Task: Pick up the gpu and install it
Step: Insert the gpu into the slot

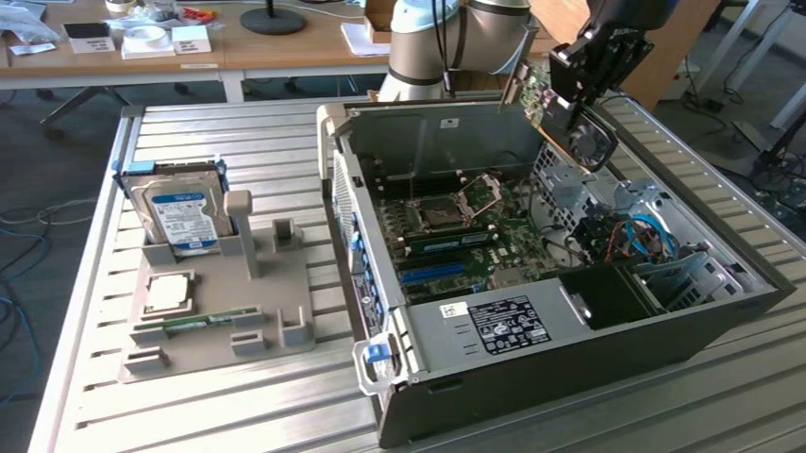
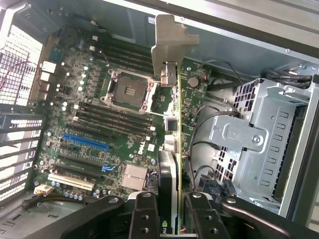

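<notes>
My gripper (image 1: 577,92) is shut on the gpu (image 1: 584,138), a thin dark card with a round fan on its face. It hangs tilted over the far right part of the open computer case (image 1: 529,368), above the motherboard (image 1: 460,236). In the wrist view the gpu (image 2: 169,164) shows edge-on as a slim strip between my two fingers (image 2: 144,216), with its metal bracket (image 2: 170,37) at the far end. It is held apart from the board, over the area between the processor socket (image 2: 127,89) and the drive cage (image 2: 254,144). The blue expansion slot (image 2: 84,142) lies off to one side.
On the exterior view's left, a grey holder tray (image 1: 214,330) carries an upright hard drive (image 1: 183,212), a processor (image 1: 168,293) and a green memory stick (image 1: 202,321). The slatted metal table (image 1: 240,415) bears both. Cables (image 1: 636,236) and a black box fill the case's right side.
</notes>
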Tool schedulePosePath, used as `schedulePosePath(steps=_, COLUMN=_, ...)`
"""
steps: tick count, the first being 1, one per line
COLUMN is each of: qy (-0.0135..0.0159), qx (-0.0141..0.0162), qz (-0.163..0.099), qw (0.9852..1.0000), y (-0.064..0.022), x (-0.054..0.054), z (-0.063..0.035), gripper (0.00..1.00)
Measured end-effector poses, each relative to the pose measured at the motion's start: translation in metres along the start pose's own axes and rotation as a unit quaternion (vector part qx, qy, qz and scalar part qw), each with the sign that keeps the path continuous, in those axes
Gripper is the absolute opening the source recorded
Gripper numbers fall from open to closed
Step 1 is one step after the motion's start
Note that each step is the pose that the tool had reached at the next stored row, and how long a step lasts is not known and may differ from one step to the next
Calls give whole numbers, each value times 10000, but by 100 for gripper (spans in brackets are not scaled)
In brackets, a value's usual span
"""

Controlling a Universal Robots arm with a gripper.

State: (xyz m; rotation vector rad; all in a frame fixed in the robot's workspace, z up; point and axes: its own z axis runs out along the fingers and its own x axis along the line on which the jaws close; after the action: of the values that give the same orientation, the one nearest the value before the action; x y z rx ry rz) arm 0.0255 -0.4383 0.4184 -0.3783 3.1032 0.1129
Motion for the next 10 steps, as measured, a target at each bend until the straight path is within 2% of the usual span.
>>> schedulePosePath(steps=10, qy=0, qx=0, qz=-9, qw=10000, y=0, x=0, z=0, gripper=27)
